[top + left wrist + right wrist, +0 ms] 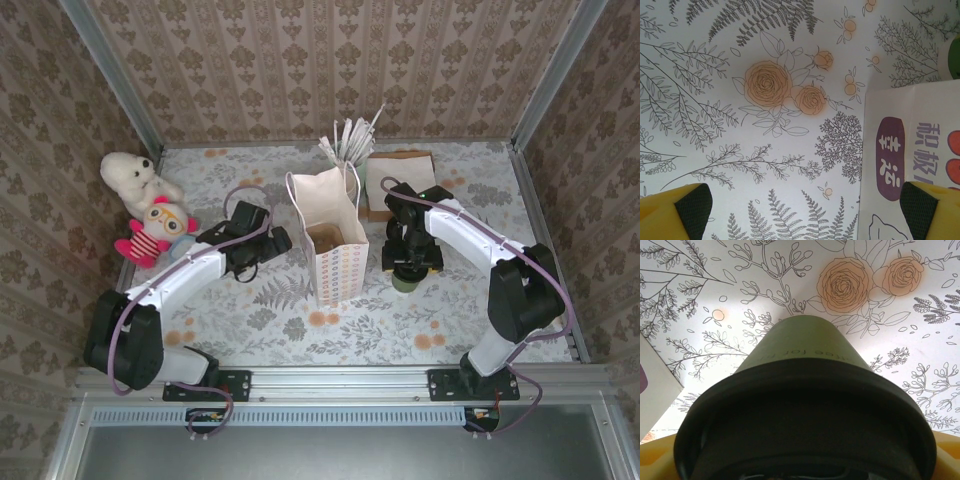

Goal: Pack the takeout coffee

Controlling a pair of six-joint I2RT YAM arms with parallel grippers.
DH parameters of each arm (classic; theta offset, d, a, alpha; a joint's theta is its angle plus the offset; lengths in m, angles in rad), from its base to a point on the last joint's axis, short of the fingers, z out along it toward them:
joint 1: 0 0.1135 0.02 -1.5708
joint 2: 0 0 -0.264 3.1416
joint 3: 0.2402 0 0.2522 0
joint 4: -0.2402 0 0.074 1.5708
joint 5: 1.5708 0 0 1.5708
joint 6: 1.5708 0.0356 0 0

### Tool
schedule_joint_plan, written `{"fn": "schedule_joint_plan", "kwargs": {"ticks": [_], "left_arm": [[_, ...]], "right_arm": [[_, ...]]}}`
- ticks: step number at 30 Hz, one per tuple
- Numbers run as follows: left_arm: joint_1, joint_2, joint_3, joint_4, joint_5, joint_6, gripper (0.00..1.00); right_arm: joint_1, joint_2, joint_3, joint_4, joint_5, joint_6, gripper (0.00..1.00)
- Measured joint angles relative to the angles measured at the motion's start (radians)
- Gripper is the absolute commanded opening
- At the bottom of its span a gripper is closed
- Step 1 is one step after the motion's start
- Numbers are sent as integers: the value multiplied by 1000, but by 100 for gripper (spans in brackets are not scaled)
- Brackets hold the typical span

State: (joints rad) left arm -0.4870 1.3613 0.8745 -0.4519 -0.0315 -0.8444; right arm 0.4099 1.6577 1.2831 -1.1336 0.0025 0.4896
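Right gripper (405,266) looks clenched on takeout coffee (805,350), though contact is half hidden; it sits just right of white paper bag (340,265). Left gripper (805,205) spread, idle. Coffee not bagged yet.

Our left arm stretches low and forward, its black left gripper (278,240) spread wide. Our right arm bends downward, its black right gripper (405,264) clamping the small green black-lidded paper cup (805,345).

Takeout coffee cup (805,390) between right gripper (408,262) fingers, table (250,330) beneath | paper bag (335,250) left of them | left gripper (800,215): bag beside one finger, cup beyond bag.
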Motion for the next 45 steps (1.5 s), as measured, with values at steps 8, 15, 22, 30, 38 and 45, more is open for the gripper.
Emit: {"fn": "schedule_joint_plan", "kwargs": {"ticks": [8,15,22,30,38,45], "left_arm": [[18,-63,1,-16,-16,8,100],[58,-133,24,-36,-56,17,100],[57,-187,98,-49,-128,43,100],[57,-224,184,-61,-185,147,100],[57,-255,257,-58,-145,245,100],[56,-257,301,-8,6,322,100]], "right_arm": [[0,-23,2,-44,6,-53,64],[-1,-58,80,-146,7,-97,61],[-1,-112,229,-249,18,-103,60],[0,-143,376,-397,17,-102,58],[21,-175,481,-465,17,-96,57],[61,-182,587,-472,21,-73,56]]}}
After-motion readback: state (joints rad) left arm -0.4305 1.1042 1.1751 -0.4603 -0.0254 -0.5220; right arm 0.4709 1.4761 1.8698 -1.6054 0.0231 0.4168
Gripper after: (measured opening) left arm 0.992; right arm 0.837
